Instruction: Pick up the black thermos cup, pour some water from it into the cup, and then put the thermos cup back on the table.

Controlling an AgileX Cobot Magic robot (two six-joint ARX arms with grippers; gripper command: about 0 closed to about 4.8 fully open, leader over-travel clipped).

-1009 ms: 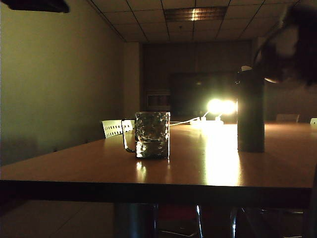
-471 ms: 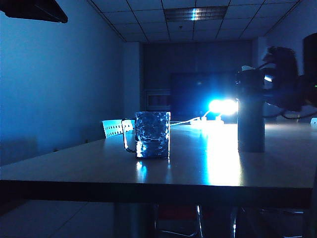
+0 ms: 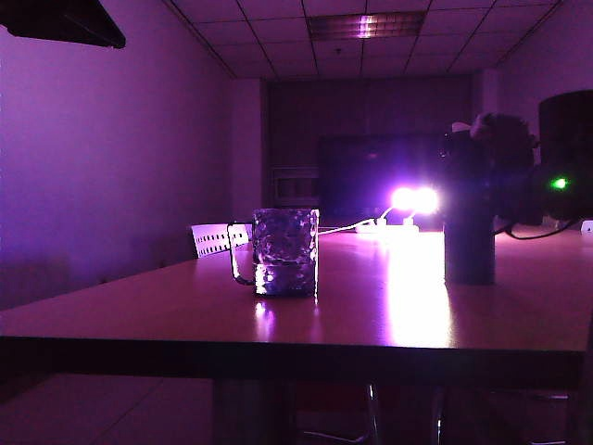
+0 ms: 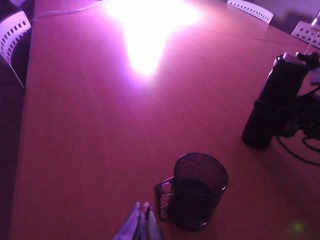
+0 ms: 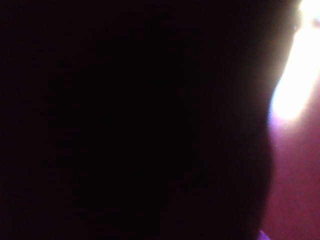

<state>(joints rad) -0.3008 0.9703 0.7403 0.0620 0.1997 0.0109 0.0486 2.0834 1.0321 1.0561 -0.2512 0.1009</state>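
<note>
The black thermos cup (image 3: 469,218) stands upright on the table (image 3: 389,306) at the right, its flip lid jutting at the top. My right gripper (image 3: 496,158) is level with the flask's upper half, close against it from the right, jaws apart. In the right wrist view the thermos cup (image 5: 130,120) fills nearly the whole picture as a black mass and hides the fingers. The cup (image 3: 285,252), a dimpled glass mug with its handle to the left, stands mid-table. My left gripper (image 4: 142,209) hovers shut high above the table, up and to the left of the cup (image 4: 197,192), with the thermos cup (image 4: 275,102) farther off.
A bright lamp (image 3: 414,199) glares across the far tabletop under purple light. White chair backs (image 3: 211,239) line the table's far left side. A dark cable (image 3: 533,232) trails from the right arm over the table behind the flask.
The right gripper has come down from above right to beside the thermos cup's upper half. The room light went from yellow through blue to purple. Cup and thermos cup stayed put.
</note>
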